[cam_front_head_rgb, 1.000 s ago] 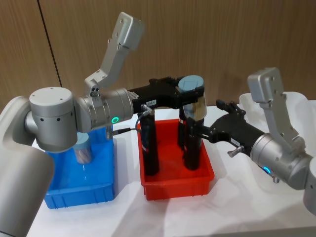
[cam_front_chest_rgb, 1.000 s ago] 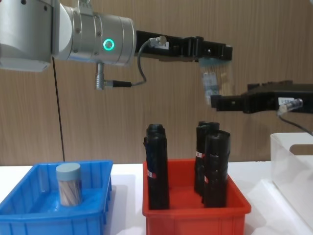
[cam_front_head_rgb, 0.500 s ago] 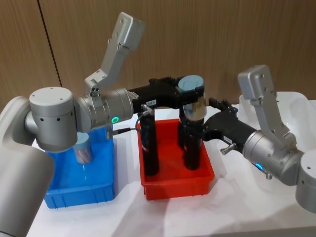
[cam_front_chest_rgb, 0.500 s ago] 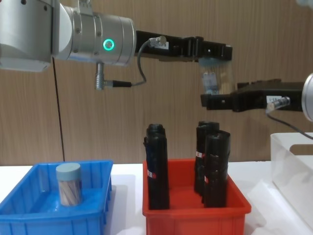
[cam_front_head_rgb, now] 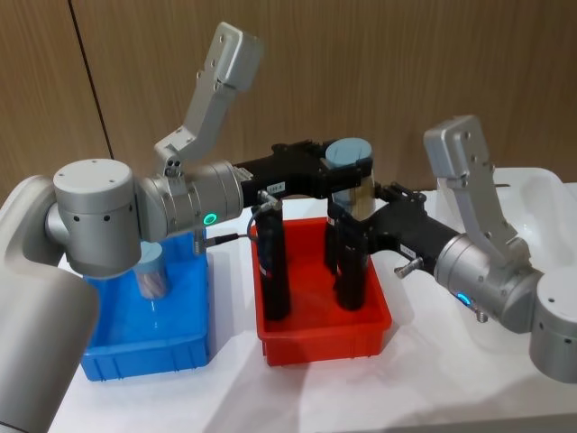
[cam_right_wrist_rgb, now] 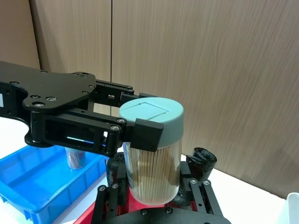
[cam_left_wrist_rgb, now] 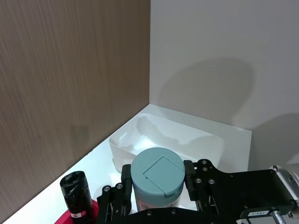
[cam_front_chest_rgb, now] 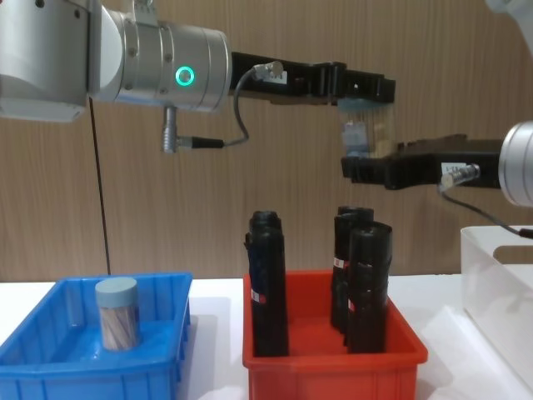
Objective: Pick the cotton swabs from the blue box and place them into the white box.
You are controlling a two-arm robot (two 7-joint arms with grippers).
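Our left gripper (cam_front_head_rgb: 349, 165) had not moved over the last second: it hung high above the shallow red plastic bin (cam_front_head_rgb: 325, 341), its two black fingers (cam_left_wrist_rgb: 126, 176) clamped on the pale blue lid of a clear cylindrical jar of cotton swabs (cam_right_wrist_rgb: 152, 154), which dangled upright over the bin's far side. What had changed was our right gripper (cam_front_chest_rgb: 365, 169). A second before its fingertips had already been over the red bin, right beside the jar's lower end. It had since slid in level and now sat around the lower body of the jar, just under the left gripper. Whether it had actually taken hold yet, we could not tell. We read this as a mid-air handover about to complete, with the left grip due to let go only once the right one was firm. Below them, the tall black wrapped rolls (cam_front_head_rgb: 273, 262) stood upright in the red bin, close under the jar. To the left of the red bin sat the bright blue rectangular plastic box (cam_front_head_rgb: 149, 354), with a second swab jar (cam_front_head_rgb: 151, 271) standing in it. To the right of the red bin waited the translucent white box (cam_front_chest_rgb: 500, 275), the jar's destination.
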